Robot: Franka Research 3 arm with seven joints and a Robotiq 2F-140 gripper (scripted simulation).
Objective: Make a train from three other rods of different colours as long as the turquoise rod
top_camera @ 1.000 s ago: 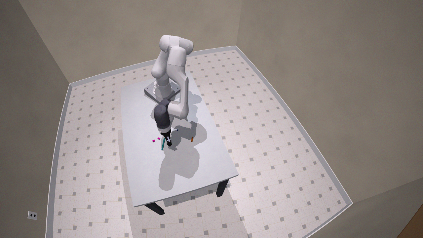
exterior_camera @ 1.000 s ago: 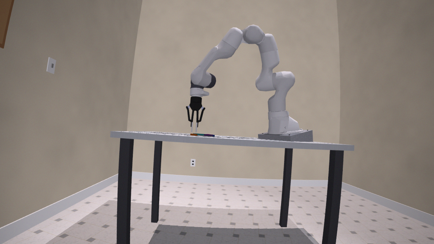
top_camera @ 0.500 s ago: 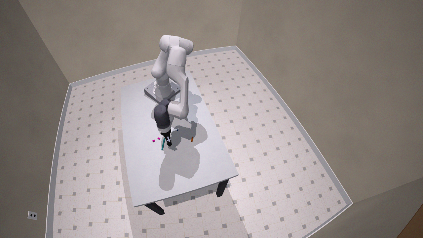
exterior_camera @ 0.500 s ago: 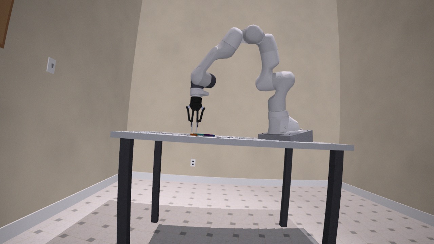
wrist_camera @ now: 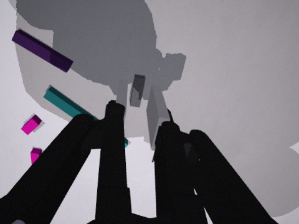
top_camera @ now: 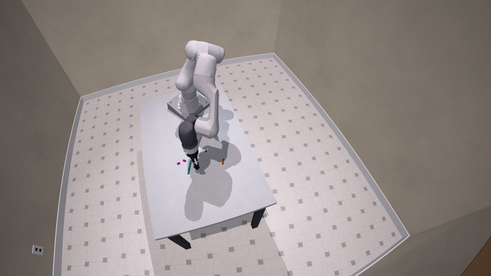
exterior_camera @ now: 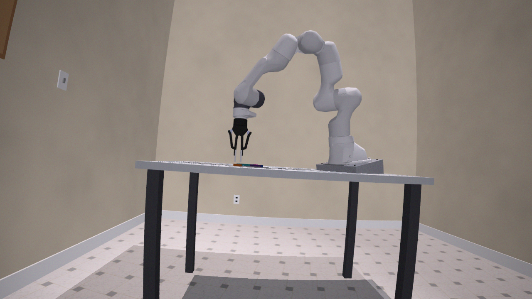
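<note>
Fingers of the gripper [wrist_camera: 139,96] point straight down, with their tips low at the table [top_camera: 212,202]. They stand a little way apart, one on each side of the small grey rod [wrist_camera: 137,87]. In the wrist view a thin strip of table shows between the rod and the left finger [wrist_camera: 122,93], so the gripper is partly open and is not squeezing the rod. The grey rod lies in the arm's dark shadow, and its long side runs along the fingers.

The turquoise rod [wrist_camera: 66,104] lies flat on the table just to the left of the gripper. Its middle is hidden behind the black finger links in the wrist view. In the top view it shows as a thin slanted bar [top_camera: 189,168] right beside the gripper [top_camera: 196,167].

The purple rod [wrist_camera: 42,51] lies flat past the turquoise rod, almost in the same direction, with a gap between them. Two short magenta rods [top_camera: 178,163] [top_camera: 184,160] sit further left, close to each other but not touching. The orange rod [top_camera: 222,161] lies well apart on the right. The tiny blue rod [top_camera: 206,150] sits on the far side of the gripper, closer to the robot's base.

From the side view the rods make a thin coloured line on the table under the gripper [exterior_camera: 237,160], too small to tell apart.
</note>
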